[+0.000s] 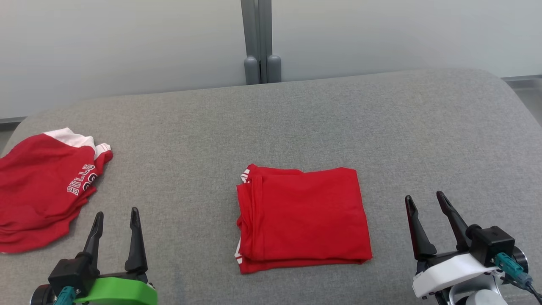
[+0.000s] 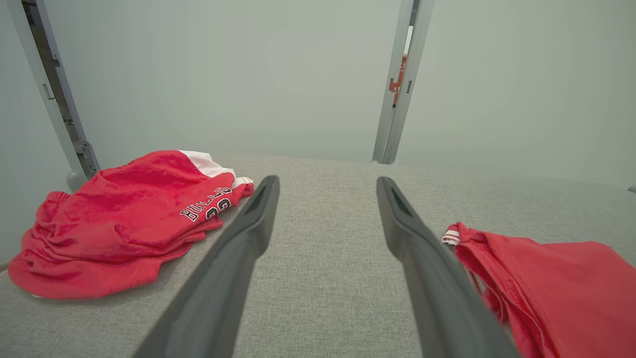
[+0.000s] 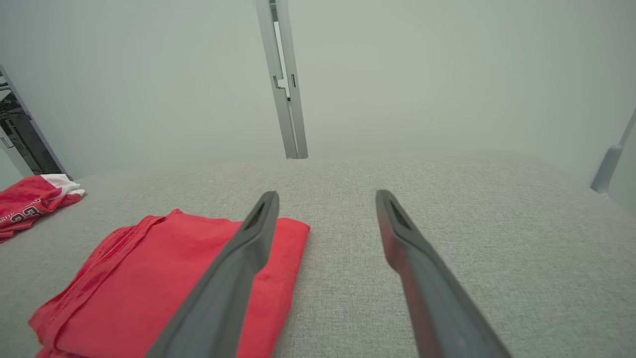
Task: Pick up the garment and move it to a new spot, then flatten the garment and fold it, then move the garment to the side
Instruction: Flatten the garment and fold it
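Your left end effector and right end effector both stand wide open and empty, flanking the folded garment without touching it. You see it mid-worktop, long axis left to right, white-trimmed edge facing left. Farther left a jersey lies crumpled.

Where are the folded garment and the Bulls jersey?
folded garment (image 1: 302,216), head view, middle of its top layer.
Bulls jersey (image 1: 38,195), head view, red body left of the lettering.

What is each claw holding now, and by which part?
Nothing is held. The left claw and the right claw both stand open, apart from the folded red garment lying between them.
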